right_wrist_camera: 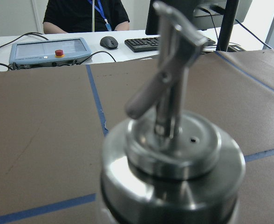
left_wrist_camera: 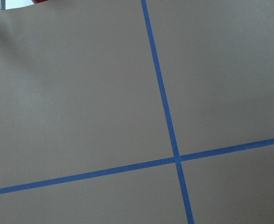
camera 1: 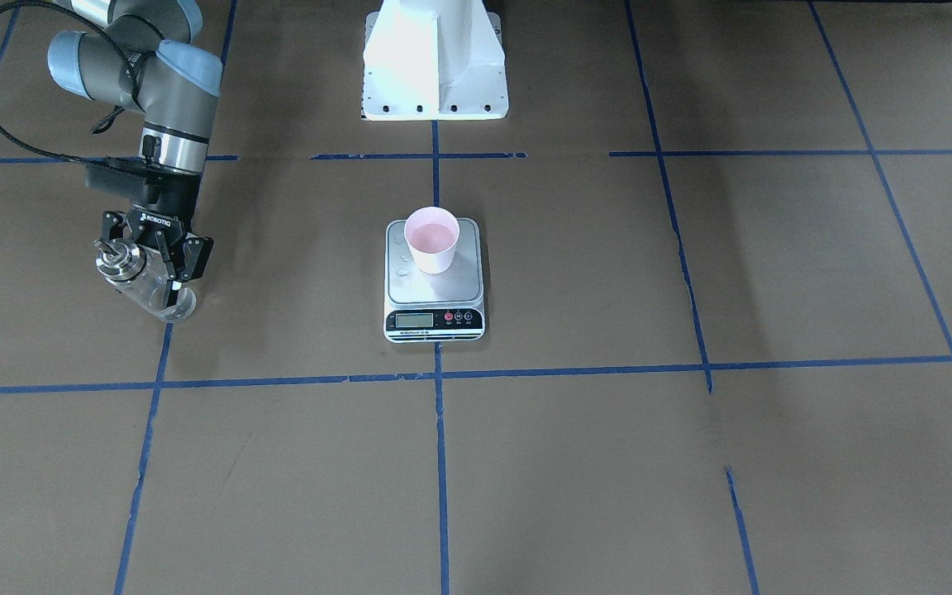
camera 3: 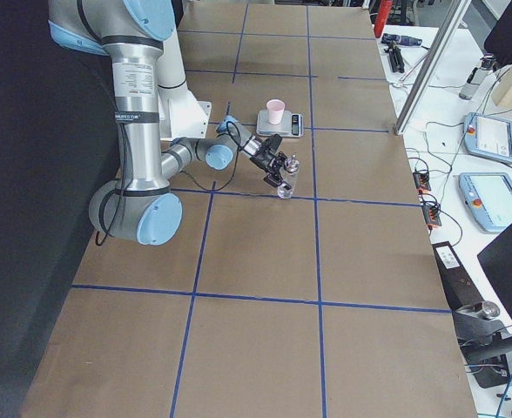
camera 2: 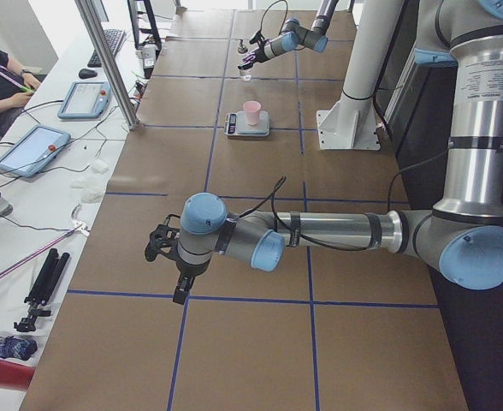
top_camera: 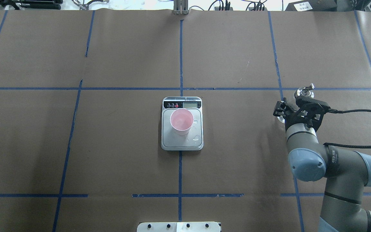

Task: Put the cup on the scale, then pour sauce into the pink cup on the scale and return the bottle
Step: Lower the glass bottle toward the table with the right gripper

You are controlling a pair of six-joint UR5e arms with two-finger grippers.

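The pink cup (camera 1: 432, 240) (top_camera: 181, 121) stands upright on the scale (camera 1: 461, 286) (top_camera: 182, 144) at the table's middle. A few clear drops lie on the steel platform beside it. Well off to the robot's right, my right gripper (camera 1: 149, 260) (top_camera: 298, 111) is shut on the glass bottle (camera 1: 154, 293) (camera 3: 288, 178), low over the table. The bottle's metal spout (right_wrist_camera: 174, 93) fills the right wrist view, upright. I cannot make out the sauce inside the glass. My left gripper (camera 2: 162, 248) hovers over bare table far from the scale; it is wide open.
The white robot pedestal (camera 1: 435, 66) stands behind the scale. Blue tape lines cross the brown table cover. Past the far table edge a person (right_wrist_camera: 85, 14) sits at a desk with a keyboard and tablets (right_wrist_camera: 48, 49).
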